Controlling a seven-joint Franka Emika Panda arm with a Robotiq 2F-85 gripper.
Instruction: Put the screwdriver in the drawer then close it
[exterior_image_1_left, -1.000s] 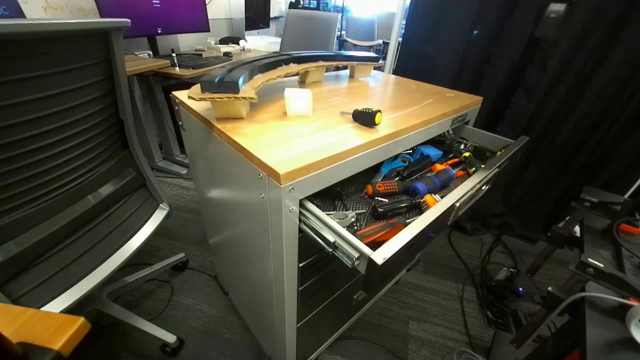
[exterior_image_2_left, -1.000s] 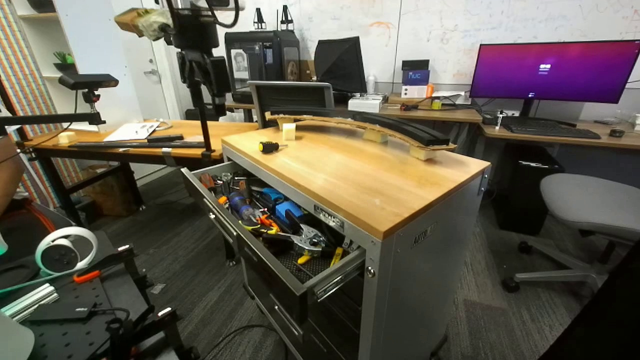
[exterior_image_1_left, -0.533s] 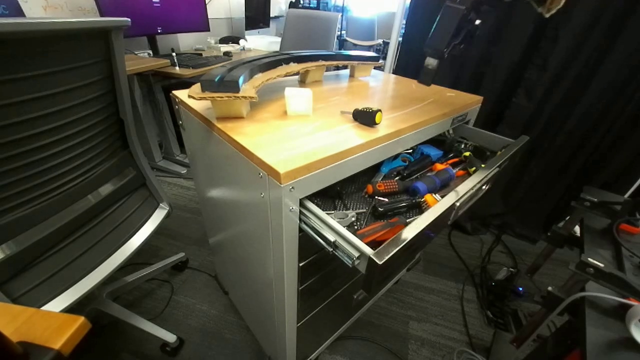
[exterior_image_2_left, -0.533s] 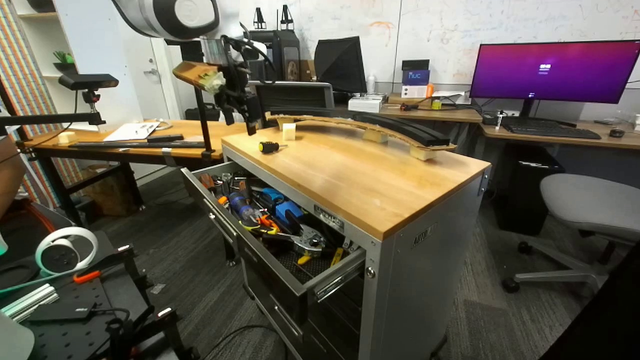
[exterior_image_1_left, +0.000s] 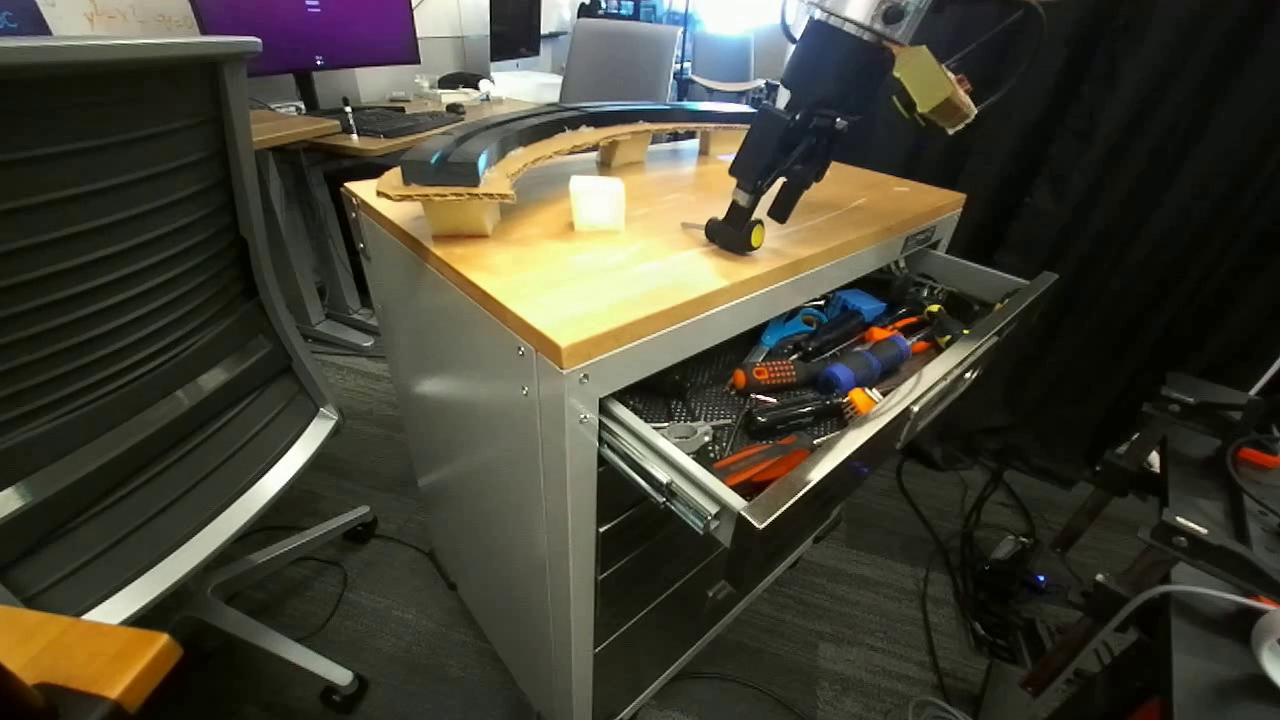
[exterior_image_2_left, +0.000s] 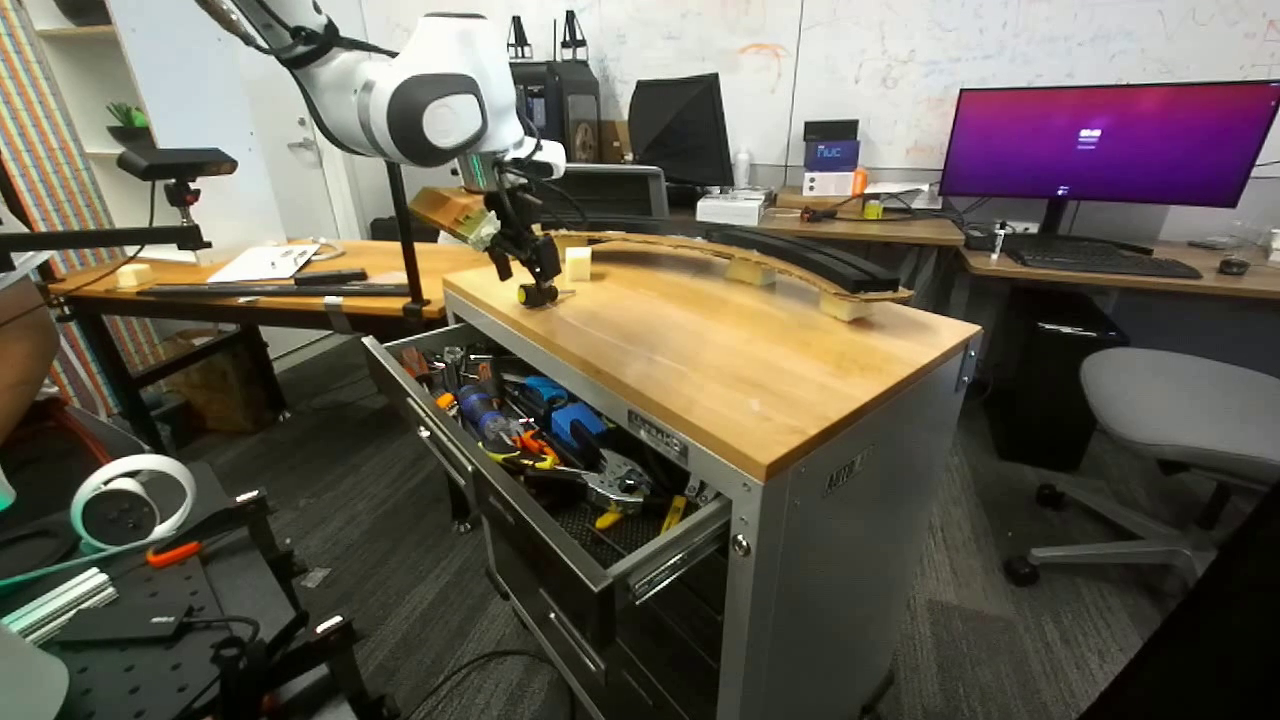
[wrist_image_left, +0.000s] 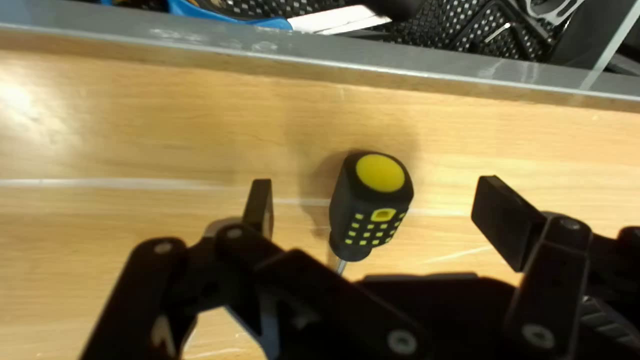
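Reaching gripper (wrist_image_left: 378, 214): newly come down over the screwdriver (wrist_image_left: 368, 207), jaws parted to either side of it, gripping nothing.
Screwdriver: unmoved, on the benchtop (wrist_image_left: 125, 120), mid-frame in the wrist view.
Drawer (exterior_image_1_left: 845, 442): open as before, right of centre in an exterior view.
Pickup: apparently next; stowing and closing both remain.

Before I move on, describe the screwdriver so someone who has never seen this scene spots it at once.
Find the grey cabinet, its top drawer open. On the wooden top, near the drawer-side edge, lies the screwdriver. Unlike the pale block nearby, it is stubby and black, with a round yellow end.
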